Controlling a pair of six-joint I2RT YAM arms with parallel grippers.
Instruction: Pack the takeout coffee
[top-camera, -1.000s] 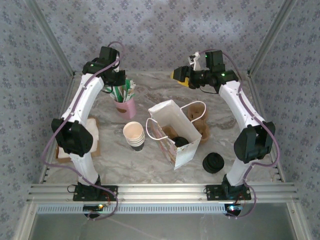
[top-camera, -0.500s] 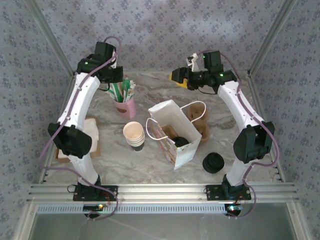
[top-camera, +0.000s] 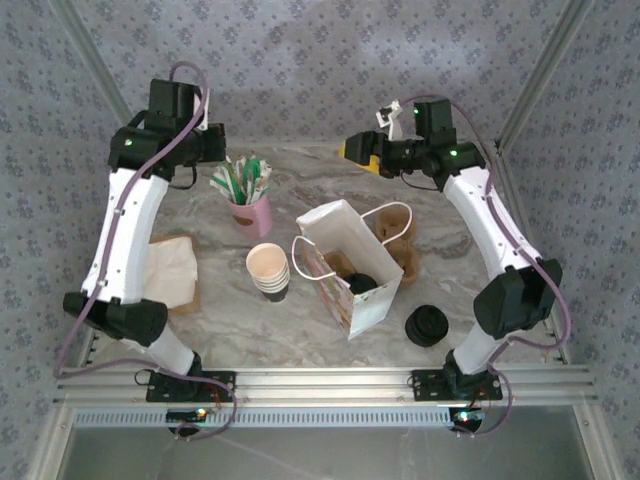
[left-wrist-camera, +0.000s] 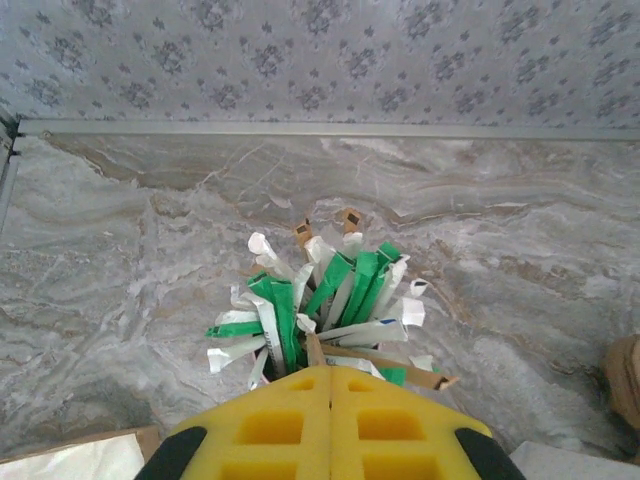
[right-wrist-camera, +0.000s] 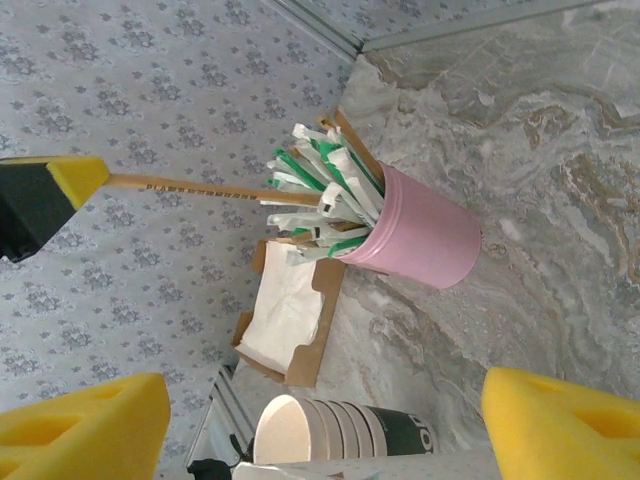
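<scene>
1. White paper makes up the bag (top-camera: 372, 308), which stands open-mouthed mid-table between the two arms. A round black lid in its mouth reads as the coffee (top-camera: 362, 283), so the cup sits inside the bag, against the near wall.
2. The left gripper (left-wrist-camera: 330, 385) is clamped tight, its yellow foam pads flush. The right wrist view shows it pinching one end of a thin wooden stirrer (right-wrist-camera: 200, 188), whose far end reaches in among the packets in the pink cup (right-wrist-camera: 420, 235).
3. The bag lies to the left gripper's right and nearer the bases, past the pink cup and well apart from it. The stirrer's long axis runs from the pads towards the pink cup. To drop in beside the coffee, it would likely need to end up pointing down into the bag's mouth.
4. The right gripper (top-camera: 358, 152) hangs high behind the bag with its jaws spread wide and nothing between them. It is the nearer one to the bag.
5. The table (top-camera: 250, 330) is smooth with marble veining. The bag is thin, with a loop handle, and would probably buckle or tip if nudged. The cup stack (top-camera: 268, 270) is paper with cream insides, and the lids (top-camera: 428, 325) are black plastic. The packets are green and white paper.
</scene>
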